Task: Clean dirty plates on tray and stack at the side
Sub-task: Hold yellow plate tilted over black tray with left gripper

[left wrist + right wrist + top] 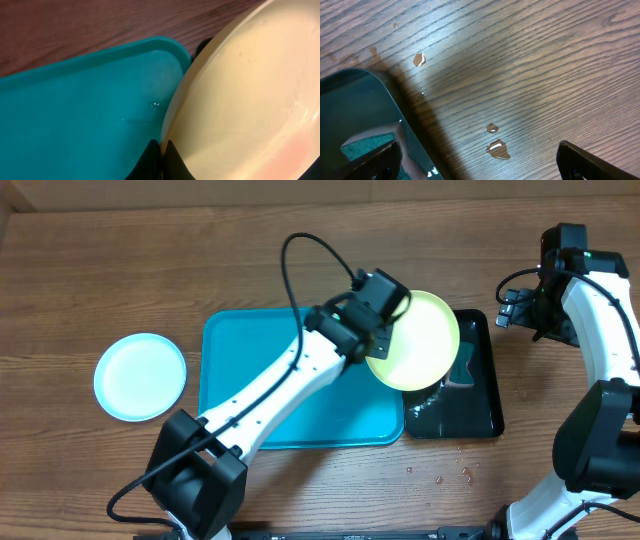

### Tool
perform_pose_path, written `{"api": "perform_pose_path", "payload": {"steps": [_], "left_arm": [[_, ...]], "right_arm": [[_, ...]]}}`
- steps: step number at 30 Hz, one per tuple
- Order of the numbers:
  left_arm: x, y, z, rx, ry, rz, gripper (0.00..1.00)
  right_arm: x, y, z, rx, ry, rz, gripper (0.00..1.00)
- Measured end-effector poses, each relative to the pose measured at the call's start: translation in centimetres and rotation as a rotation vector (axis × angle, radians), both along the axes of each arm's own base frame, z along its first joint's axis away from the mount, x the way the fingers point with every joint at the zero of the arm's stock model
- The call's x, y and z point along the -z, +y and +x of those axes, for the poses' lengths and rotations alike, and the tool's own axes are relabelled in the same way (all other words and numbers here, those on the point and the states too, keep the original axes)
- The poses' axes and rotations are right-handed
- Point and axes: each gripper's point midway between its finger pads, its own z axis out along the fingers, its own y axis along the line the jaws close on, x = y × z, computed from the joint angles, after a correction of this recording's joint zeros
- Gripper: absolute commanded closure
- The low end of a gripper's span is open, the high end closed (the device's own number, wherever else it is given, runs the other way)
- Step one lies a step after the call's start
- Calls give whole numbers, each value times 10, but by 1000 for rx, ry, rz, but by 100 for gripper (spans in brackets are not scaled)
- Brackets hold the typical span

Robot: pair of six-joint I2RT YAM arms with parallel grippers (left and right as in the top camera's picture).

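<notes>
The light blue plate point(140, 376) lies flat on the surface point(80, 270), well to the left of the tray point(250, 360). It is alone there, so no stack has been started. No white plate shows in any view. The tray is bare turquoise, with only the left arm point(290, 380) reaching across it.

At the tray's right end, the left claw point(378, 310) is pressed together on the rim of the lime green plate point(425, 340), pinching it. The left wrist view shows the dark fingertips point(176, 167) closed on that rim. The plate is tilted and lifted, partly over the tray's right edge and partly over the black tray point(488, 405).

The plate looks like light, stiff plastic that will not bend or break. Its glossy, seemingly wet face probably makes it slippery. The rim is the only place to take hold of it, and a pinch at one point may let it swing or slide out if tipped fast. A faint pinkish patch near its lower edge may be leftover smear.

A teal-green pad point(370, 145), probably a sponge, sits in the black tray. Past its right side, the right claw point(480, 165) is spread wide and holds nothing. It hangs above bare wood dotted with water drops point(497, 148).
</notes>
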Motion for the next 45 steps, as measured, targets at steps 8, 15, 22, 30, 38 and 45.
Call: {"api": "perform_pose_path", "payload": {"steps": [8, 15, 22, 30, 38, 45], "left_arm": [[-45, -32, -6, 59, -200, 94, 96], [-75, -52, -28, 128, -405, 284, 96], [-104, -61, -53, 162, -597, 487, 96], [-126, -57, -60, 134, -710, 609, 96], [-132, -54, -60, 110, -734, 631, 96], [-133, -54, -60, 105, -737, 631, 96]], "right_arm": [[0, 0, 0, 0, 0, 1, 0], [0, 0, 0, 0, -1, 0, 0], [0, 0, 0, 0, -2, 0, 0], [0, 0, 0, 0, -1, 0, 0], [0, 0, 0, 0, -1, 0, 0], [0, 0, 0, 0, -1, 0, 0]]}}
